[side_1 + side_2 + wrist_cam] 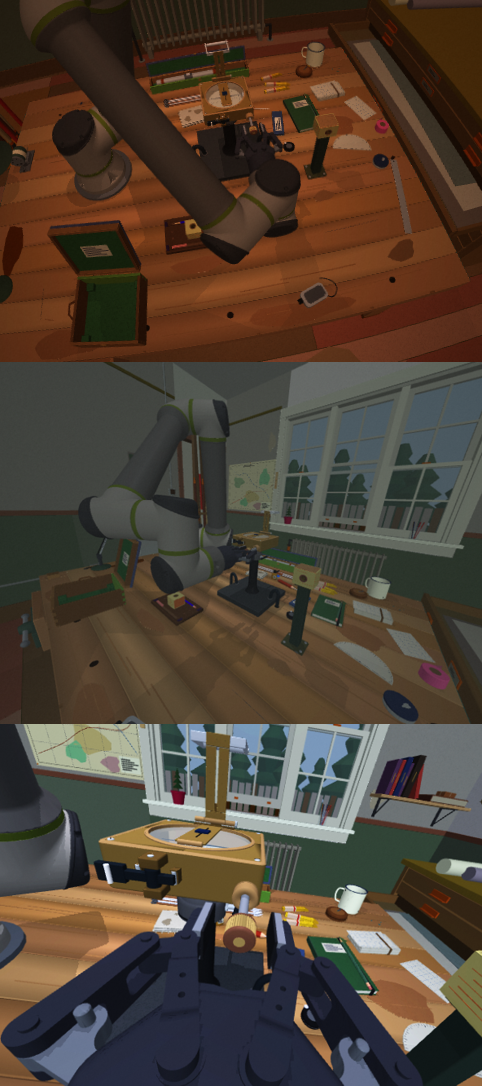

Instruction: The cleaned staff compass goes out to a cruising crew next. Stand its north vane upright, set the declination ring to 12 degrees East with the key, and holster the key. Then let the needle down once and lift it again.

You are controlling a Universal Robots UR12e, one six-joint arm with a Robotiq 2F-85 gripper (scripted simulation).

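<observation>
The compass's stand post is mostly hidden behind my gripper (240, 928), which is open and empty, its fingers either side of the knurled brass key (239, 932) plugged into the near face of the brass compass box (183, 860). The compass (225, 97) sits on a black stand (251, 595) at mid-bench. Its north vane (215, 775) stands upright at the far edge of the box. A dark needle-lift lever (134, 875) lies along the near face, left of the key. A green post carrying a tan block (305, 575) stands to the right of the stand.
The black stand base (227, 155) with its two loop handles lies directly below my wrist. A green notebook (342, 962), a white mug (350, 898) and pencils (299, 917) lie to the right. An open green-lined case (102, 285) sits at the near left.
</observation>
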